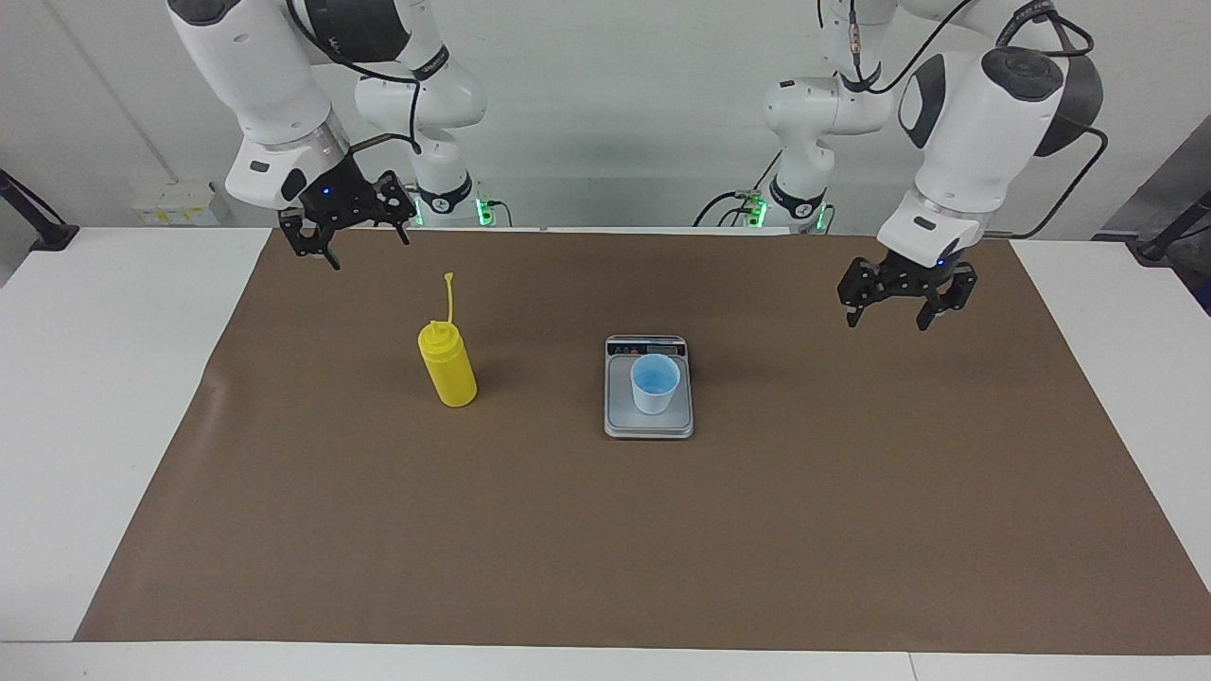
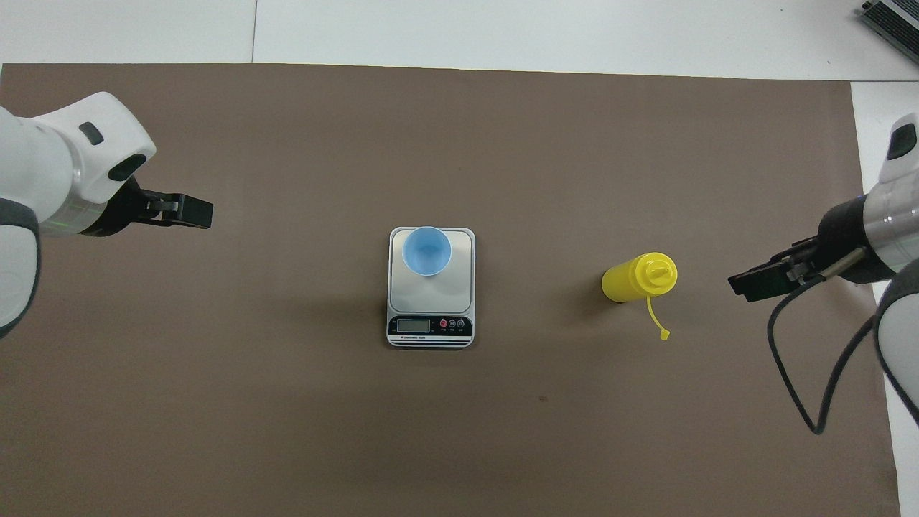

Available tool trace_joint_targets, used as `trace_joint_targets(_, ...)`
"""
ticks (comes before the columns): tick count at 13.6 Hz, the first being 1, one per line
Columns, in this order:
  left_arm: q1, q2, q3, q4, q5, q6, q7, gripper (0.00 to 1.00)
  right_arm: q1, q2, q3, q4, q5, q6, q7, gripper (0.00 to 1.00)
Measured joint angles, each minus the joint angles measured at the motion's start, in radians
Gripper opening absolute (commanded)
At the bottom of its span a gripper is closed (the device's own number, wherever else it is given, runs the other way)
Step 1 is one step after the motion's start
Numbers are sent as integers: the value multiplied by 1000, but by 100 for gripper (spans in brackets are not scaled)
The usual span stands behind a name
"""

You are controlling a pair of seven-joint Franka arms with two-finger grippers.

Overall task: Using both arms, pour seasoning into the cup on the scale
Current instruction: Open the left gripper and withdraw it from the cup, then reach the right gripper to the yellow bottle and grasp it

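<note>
The yellow seasoning bottle (image 1: 447,375) stands upright on the brown mat, its cap strap sticking up; it also shows in the overhead view (image 2: 636,280). The pale-blue cup (image 1: 655,383) (image 2: 426,251) stands upright on the scale (image 1: 620,418) (image 2: 431,327) at the mat's middle. My left gripper (image 1: 886,320) (image 2: 197,213) hangs open and empty over bare mat toward the left arm's end, well apart from the scale. My right gripper (image 1: 367,248) (image 2: 743,283) hangs open and empty in the air beside the bottle, toward the right arm's end, not touching it.
A brown mat (image 1: 605,549) covers most of the white table (image 1: 85,397). The scale's display strip (image 2: 429,325) faces the robots. Black cables hang from both arms.
</note>
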Motion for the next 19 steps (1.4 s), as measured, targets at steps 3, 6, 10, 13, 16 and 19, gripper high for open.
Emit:
trace_joint_targets(3, 18, -13, 1, 67, -2, -105, 32, 100, -77, -42, -3, -153, 120, 158, -264, 100)
trace_joint_targets(6, 41, -21, 2, 48, -2, -122, 82, 100, -141, -60, -7, -274, 246, 276, -531, 100)
trace_joint_targets(10, 48, -29, 2, 28, -2, -121, 89, 100, -167, -60, -9, -347, 325, 332, -722, 100)
trace_joint_targets(13, 48, -43, 1, 28, -2, -121, 90, 100, -201, -48, -9, -429, 478, 403, -977, 100)
trace_joint_targets(16, 48, -45, 1, 26, -2, -121, 90, 100, -245, -7, -10, -495, 588, 434, -1213, 100)
trace_joint_targets(19, 48, -45, 1, 24, -2, -121, 90, 100, -239, 13, -8, -578, 735, 512, -1392, 100)
